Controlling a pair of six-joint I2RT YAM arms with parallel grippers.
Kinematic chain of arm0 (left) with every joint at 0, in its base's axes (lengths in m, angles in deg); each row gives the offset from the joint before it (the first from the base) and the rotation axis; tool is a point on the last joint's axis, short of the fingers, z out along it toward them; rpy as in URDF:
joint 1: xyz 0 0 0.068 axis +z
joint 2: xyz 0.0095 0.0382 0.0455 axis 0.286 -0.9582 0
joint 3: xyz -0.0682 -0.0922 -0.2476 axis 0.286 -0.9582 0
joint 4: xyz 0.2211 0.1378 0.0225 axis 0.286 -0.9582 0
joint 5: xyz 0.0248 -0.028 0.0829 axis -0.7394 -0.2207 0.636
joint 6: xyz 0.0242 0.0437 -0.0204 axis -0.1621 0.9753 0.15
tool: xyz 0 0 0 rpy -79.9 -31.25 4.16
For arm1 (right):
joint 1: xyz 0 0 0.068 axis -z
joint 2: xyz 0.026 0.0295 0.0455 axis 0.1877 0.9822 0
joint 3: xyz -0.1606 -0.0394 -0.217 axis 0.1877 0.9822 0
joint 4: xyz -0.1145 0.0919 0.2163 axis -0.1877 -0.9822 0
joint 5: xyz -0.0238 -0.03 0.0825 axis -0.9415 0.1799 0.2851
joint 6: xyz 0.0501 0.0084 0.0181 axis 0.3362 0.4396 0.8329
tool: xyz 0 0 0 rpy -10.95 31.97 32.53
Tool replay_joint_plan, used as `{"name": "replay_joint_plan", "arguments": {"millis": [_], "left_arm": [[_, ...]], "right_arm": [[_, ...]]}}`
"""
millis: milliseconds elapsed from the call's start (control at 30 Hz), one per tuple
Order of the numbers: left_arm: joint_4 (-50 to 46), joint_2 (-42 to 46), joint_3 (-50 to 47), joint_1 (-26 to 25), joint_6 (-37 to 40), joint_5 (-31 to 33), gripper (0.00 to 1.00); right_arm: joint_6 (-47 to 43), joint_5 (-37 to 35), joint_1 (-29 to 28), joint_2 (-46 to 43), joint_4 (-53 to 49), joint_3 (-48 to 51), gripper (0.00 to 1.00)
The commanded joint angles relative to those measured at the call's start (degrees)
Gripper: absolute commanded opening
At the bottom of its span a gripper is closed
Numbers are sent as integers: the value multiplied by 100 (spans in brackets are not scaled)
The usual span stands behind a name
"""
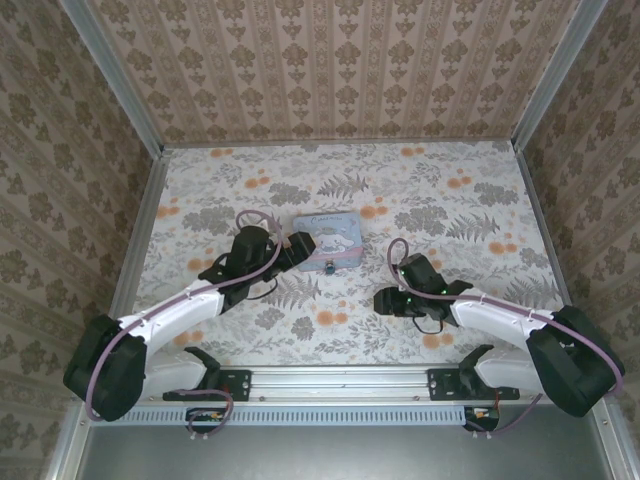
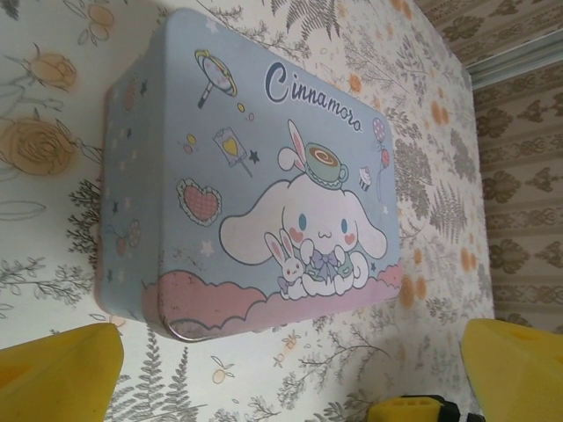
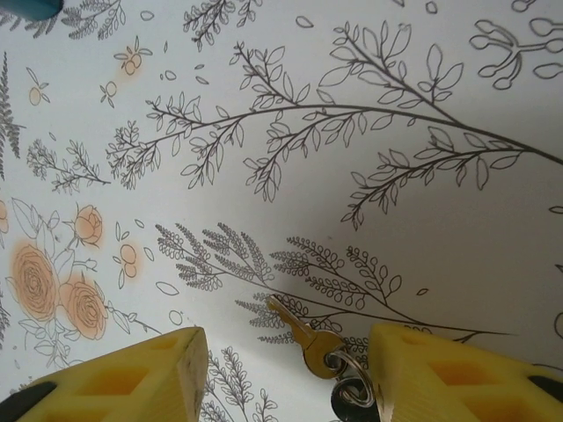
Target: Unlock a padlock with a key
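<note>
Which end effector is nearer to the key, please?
Right. The right end effector hovers open over the key, which lies on the table between its fingers. The left end effector is across the table at the Cinnamoroll tin.

Left arm (image 1: 175, 318) & right arm (image 1: 500, 318) had white link shells, black joint housings and black shoulder blocks. Purple cable (image 1: 258, 213) ran ext. along each arm. Left gripper (image 1: 298, 252) & right gripper (image 1: 384, 300) were black. Fingers (image 3: 132, 378) were yellow w/ moulded recesses. Base brackets (image 1: 215, 375) were black.
</note>
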Motion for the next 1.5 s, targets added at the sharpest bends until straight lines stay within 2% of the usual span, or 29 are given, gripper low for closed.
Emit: {"name": "replay_joint_plan", "arguments": {"millis": [0,300,567,933,1100,1467], "left_arm": [[365,-38,-113,10,-215,-248,100],[459,-130,-218,78,-458,-469,100],[322,-202,-144,182,-553,-656,99],[26,-162,7,291,-806,-767,100],[-10,-167,52,300,-798,-777,100],[-221,-180,159,304,-625,-707,100]], "right_arm": [[113,-264,-230,148,-372,-42,52],[145,-1012,-792,447,-672,-270,45],[166,-1399,-1160,737,-792,-346,39],[200,-1535,-1489,966,-730,-363,27],[178,-1643,-1690,1179,-762,-429,26],[238,-1597,-1659,1152,-497,-458,9]]}}
